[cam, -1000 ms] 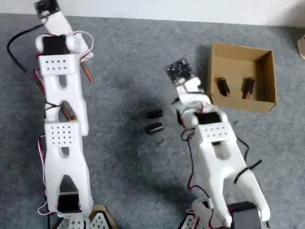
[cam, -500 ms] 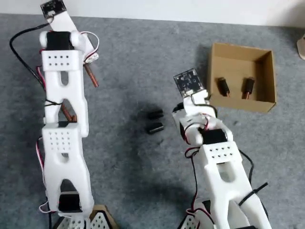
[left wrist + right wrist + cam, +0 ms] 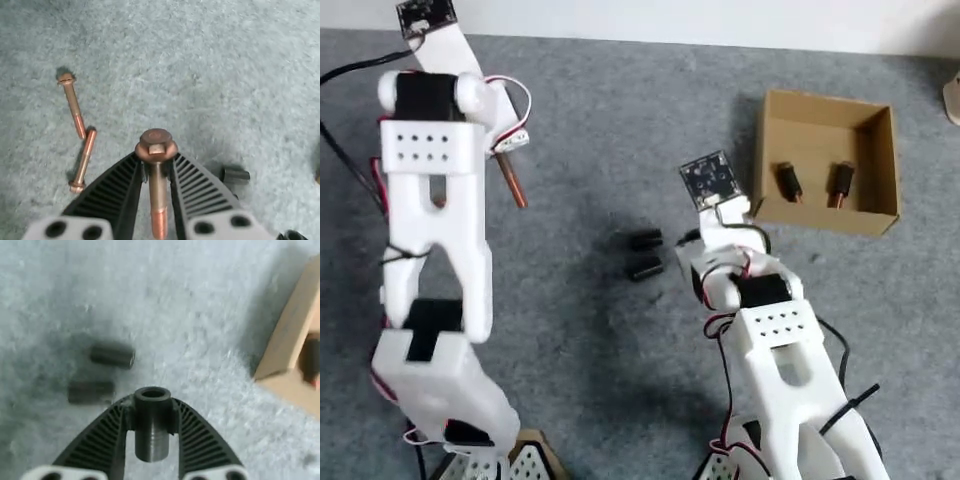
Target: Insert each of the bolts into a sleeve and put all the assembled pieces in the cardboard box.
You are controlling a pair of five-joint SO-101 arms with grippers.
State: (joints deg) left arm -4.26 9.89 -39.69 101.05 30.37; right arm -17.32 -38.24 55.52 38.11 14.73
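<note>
Seen from above, the left arm has lifted its bolt (image 3: 510,185) and the right arm has drawn back from the box (image 3: 820,215), where two assembled pieces (image 3: 788,181) lie, so a third mating looks near. At the left wrist, the left gripper (image 3: 156,161) has its jaws narrowed onto the bolt's shank, with spare bolts (image 3: 72,105) on the tabletop (image 3: 225,60). At the right wrist, the right gripper (image 3: 151,410) has its jaws clamped on a sleeve (image 3: 151,435), bore up, with spare sleeves (image 3: 112,355) beyond.

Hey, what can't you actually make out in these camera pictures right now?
High view: the right arm's wrist covers its end effector and held sleeve.
High view: the left arm covers the two loose bolts.
Right wrist view: the edge cuts off the cardboard box; its contents blur.
</note>
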